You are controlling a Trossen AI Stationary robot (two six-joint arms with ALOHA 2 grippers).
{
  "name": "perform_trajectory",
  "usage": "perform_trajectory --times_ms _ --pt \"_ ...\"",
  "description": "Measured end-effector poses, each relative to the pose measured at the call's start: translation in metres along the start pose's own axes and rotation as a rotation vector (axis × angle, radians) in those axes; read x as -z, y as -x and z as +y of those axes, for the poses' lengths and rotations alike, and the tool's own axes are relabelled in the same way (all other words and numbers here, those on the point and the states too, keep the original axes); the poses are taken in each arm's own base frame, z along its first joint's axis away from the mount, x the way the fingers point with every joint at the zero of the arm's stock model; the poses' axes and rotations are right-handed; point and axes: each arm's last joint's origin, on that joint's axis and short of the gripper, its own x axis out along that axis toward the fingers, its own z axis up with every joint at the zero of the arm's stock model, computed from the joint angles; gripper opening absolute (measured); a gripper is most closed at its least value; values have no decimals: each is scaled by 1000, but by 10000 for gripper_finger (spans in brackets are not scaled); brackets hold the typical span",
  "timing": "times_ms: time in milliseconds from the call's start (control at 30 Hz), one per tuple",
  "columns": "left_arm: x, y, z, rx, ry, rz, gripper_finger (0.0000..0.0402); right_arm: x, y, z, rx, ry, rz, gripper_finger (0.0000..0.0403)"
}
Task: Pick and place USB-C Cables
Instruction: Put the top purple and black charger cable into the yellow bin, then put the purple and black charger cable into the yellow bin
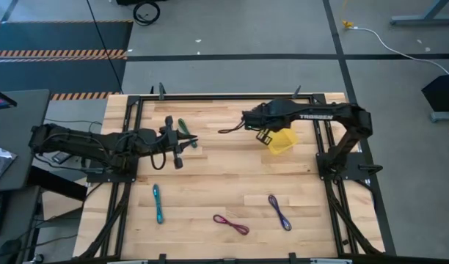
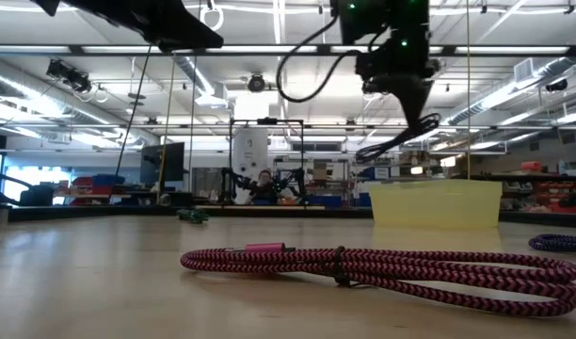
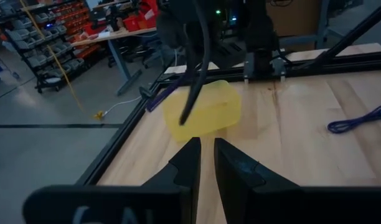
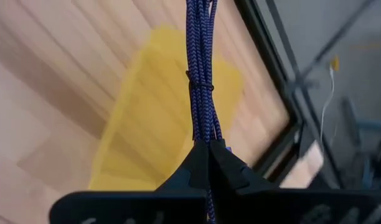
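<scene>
My right gripper (image 4: 208, 151) is shut on a purple-blue USB-C cable (image 4: 200, 56), raised over the table beside the yellow tray (image 1: 282, 141). The same cable hangs dark under that gripper in the low view (image 2: 393, 143). On the wood lie a green cable (image 1: 184, 126), a teal cable (image 1: 158, 203), a magenta cable (image 1: 231, 224) and a second purple-blue cable (image 1: 279, 212). My left gripper (image 3: 205, 152) waits at the table's left, next to the green cable. Its fingers stand a narrow gap apart with nothing between them. My right gripper pinches the folded bundle of purple-blue strands (image 4: 205, 138) between its two fingers, a short way from the dark tie band (image 4: 200, 85). The fingers slant downward and lie along the bundle. The cable sticks out past the fingertips, lifted clear of the table, to the left of the tray.
Black frame rails (image 1: 323, 139) run around the wooden top, close behind the tray. The magenta cable (image 2: 382, 268) lies nearest the front edge. Open wood lies between the tray and the cables along the near side.
</scene>
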Motion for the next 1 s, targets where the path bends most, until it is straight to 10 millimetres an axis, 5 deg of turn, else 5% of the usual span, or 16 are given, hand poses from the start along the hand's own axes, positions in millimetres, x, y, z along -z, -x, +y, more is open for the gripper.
perform_trajectory --times_ms 700,1000 --pt "2 12 -28 145 61 26 53 51 -38 39 -10 -154 86 10" --pt "1 13 -30 156 86 25 53 56 -39 45 17 -133 50 93"
